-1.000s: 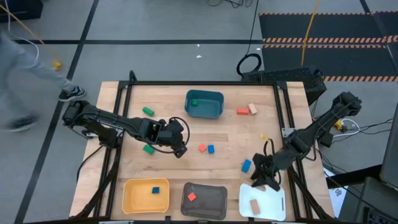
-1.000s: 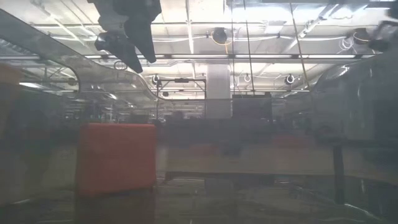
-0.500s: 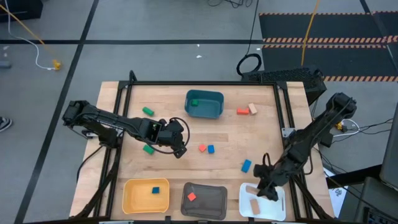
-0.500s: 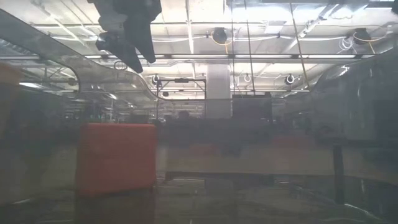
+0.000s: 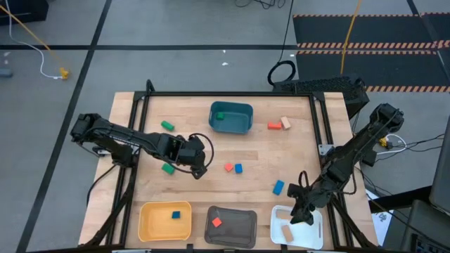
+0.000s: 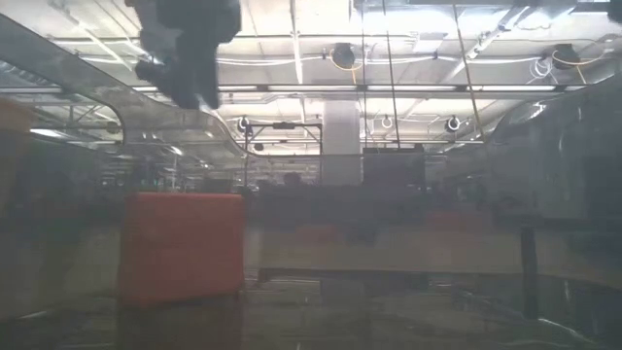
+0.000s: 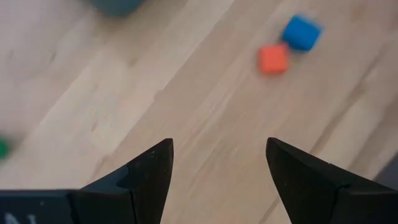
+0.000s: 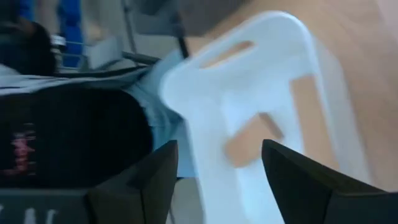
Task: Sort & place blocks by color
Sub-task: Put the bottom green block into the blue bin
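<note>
Right claw (image 5: 301, 213) hovered open and empty over the white tray (image 5: 313, 226), where two tan blocks (image 5: 286, 232) lay sorted. Left claw (image 5: 200, 169), open and empty, hung mid-tabletop near the red block (image 5: 228, 167) and blue block (image 5: 238, 168).

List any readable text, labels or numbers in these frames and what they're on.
No text can be read in any view.
Right wrist view: a dark garment beyond the white tray bears small reddish print, too blurred to read.
Blocks, trays and table show no markings.
</note>
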Controlling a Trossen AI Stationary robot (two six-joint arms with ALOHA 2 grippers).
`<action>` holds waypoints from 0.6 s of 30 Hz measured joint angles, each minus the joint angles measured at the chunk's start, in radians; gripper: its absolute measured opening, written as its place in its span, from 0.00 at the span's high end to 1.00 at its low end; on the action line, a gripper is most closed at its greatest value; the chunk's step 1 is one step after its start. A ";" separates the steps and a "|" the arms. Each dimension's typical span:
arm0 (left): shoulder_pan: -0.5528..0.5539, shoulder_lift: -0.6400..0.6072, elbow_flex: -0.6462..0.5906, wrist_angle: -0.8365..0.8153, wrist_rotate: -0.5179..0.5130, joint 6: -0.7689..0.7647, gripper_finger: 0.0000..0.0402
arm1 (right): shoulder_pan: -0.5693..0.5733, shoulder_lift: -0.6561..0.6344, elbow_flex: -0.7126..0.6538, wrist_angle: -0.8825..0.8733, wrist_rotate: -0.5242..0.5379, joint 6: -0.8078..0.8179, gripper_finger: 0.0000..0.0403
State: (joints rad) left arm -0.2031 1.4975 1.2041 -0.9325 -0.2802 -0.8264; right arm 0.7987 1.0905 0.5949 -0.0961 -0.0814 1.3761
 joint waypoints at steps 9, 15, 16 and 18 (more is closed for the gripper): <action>-0.052 0.000 -0.001 -0.385 0.088 -0.196 0.36 | -0.086 -0.088 0.000 0.013 0.060 -0.195 0.42; -0.150 0.000 -0.001 -0.462 0.090 0.062 0.36 | -0.199 -0.112 0.000 0.009 0.058 -0.430 0.42; -0.161 0.000 -0.001 -0.461 0.090 0.101 0.36 | -0.214 -0.114 0.000 0.009 0.057 -0.463 0.42; -0.180 0.000 -0.008 -0.452 0.089 0.158 0.36 | -0.241 -0.116 0.000 0.009 0.054 -0.517 0.42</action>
State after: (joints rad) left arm -0.3831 1.4979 1.1962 -1.3848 -0.1909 -0.6686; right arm 0.5574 0.9749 0.5949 -0.0872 -0.0270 0.8593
